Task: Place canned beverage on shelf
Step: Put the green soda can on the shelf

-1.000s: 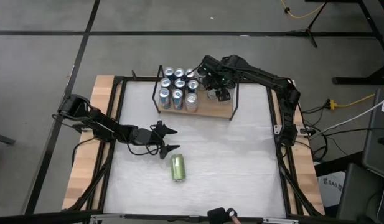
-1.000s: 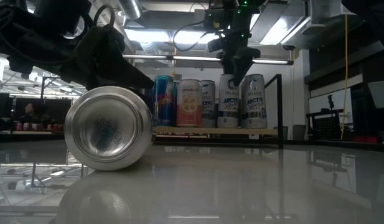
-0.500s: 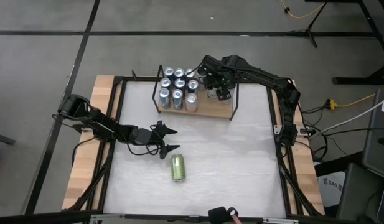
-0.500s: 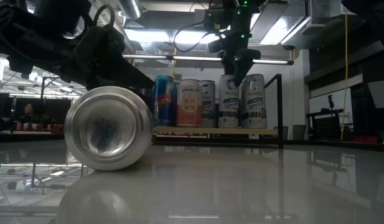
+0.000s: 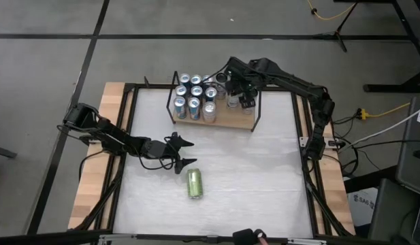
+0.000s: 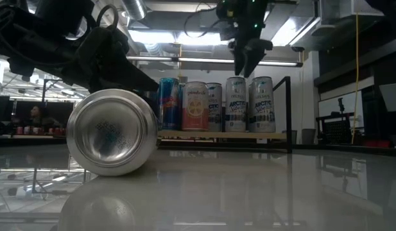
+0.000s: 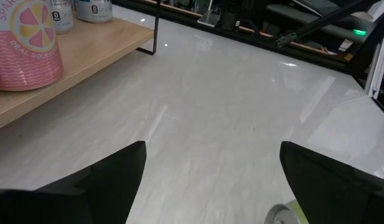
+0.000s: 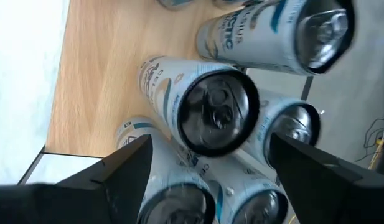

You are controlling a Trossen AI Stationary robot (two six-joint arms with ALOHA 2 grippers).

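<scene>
- Low view puts a green can (image 6: 111, 132) nearest me, lying on its side on the table (image 6: 262, 192), its end toward the lens; I have bare tabletop open at its 3 o'clock.
- My left gripper (image 5: 184, 152) hovers just beside that can at about 11 o'clock in the high view, fingers spread wide, holding nothing.
- Farther back, the shelf (image 5: 233, 120) sits by the far edge, cans (image 5: 195, 92) packed on both its halves.
- My right gripper (image 6: 247, 66) hangs above the shelved cans, fingers parted and empty, clear of their tops.
</scene>
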